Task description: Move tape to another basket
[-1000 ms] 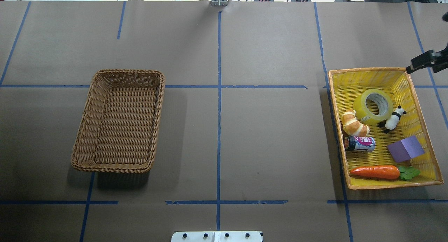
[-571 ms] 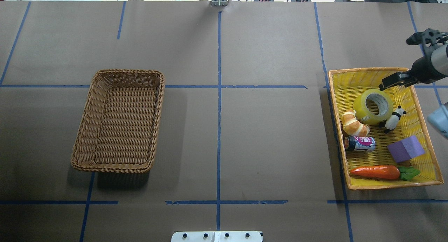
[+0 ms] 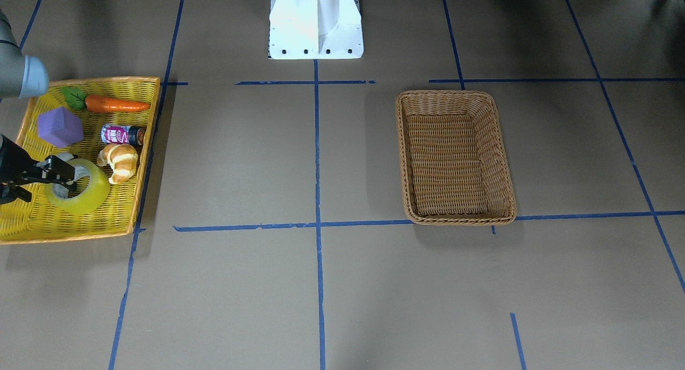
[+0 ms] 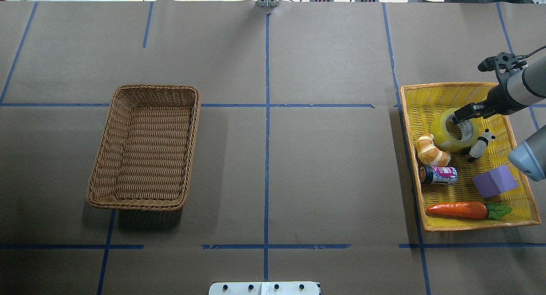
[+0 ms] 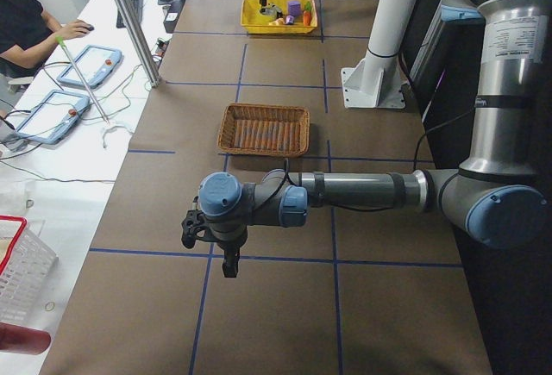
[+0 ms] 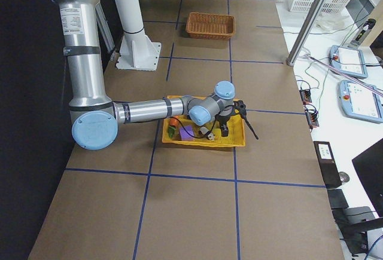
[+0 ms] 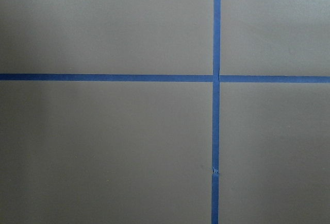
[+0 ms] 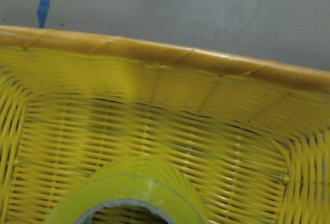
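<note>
The tape (image 4: 439,130) is a yellow-green roll lying flat in the far part of the yellow tray (image 4: 482,226). It also shows in the front-facing view (image 3: 88,196) and the right wrist view (image 8: 139,188). My right gripper (image 4: 460,115) is open and empty just above the roll's far rim, with one fingertip over its hole; it also shows in the front-facing view (image 3: 53,176). The brown wicker basket (image 4: 194,128) stands empty far to the left. My left gripper (image 5: 211,241) hangs over bare table beyond the basket; I cannot tell whether it is open.
The tray also holds a croissant (image 4: 433,152), a can (image 4: 439,175), a panda figure (image 4: 480,145) touching the tape, a purple block (image 4: 495,181) and a carrot (image 4: 458,209). The robot's white base (image 3: 316,22) stands at the table's near edge.
My right gripper has moved in from the right edge, leftward over the tray's far corner and down onto the tape. Nothing in the tray has shifted.
</note>
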Tool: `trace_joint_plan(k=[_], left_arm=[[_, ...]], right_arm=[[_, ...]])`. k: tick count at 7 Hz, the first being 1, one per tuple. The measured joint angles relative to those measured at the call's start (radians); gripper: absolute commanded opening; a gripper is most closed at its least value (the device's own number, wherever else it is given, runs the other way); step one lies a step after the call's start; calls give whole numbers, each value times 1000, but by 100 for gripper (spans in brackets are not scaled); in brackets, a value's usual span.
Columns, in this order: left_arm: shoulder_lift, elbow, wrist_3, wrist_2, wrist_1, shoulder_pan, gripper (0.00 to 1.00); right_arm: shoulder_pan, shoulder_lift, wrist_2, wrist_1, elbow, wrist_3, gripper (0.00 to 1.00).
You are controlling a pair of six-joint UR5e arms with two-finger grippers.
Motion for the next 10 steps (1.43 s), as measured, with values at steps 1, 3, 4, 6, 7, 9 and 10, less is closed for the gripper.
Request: trace_joint_plan(k=[1,3,4,6,7,9,10], left_arm=[[0,-1,0,0,0,0,100],[-2,-3,0,0,0,0,100],[-3,-3,0,-1,0,0,100],[-3,-5,0,-1,0,1,100],[-3,-6,0,-2,0,0,100],[-3,-6,0,-2,0,0,100],[-3,-8,0,-2,0,0,100]], right_arm=[[-5,2,-1,0,-14,-1,99],[-25,11,-11,1,-46,-2,50],[-34,13,-24,1,-52,-2,26],[-32,16,-25,1,-47,-2,2],[-22,15,-17,0,-37,-3,0],[-3,12,6,-1,-19,-3,0],[9,12,18,-1,-12,-2,0]])
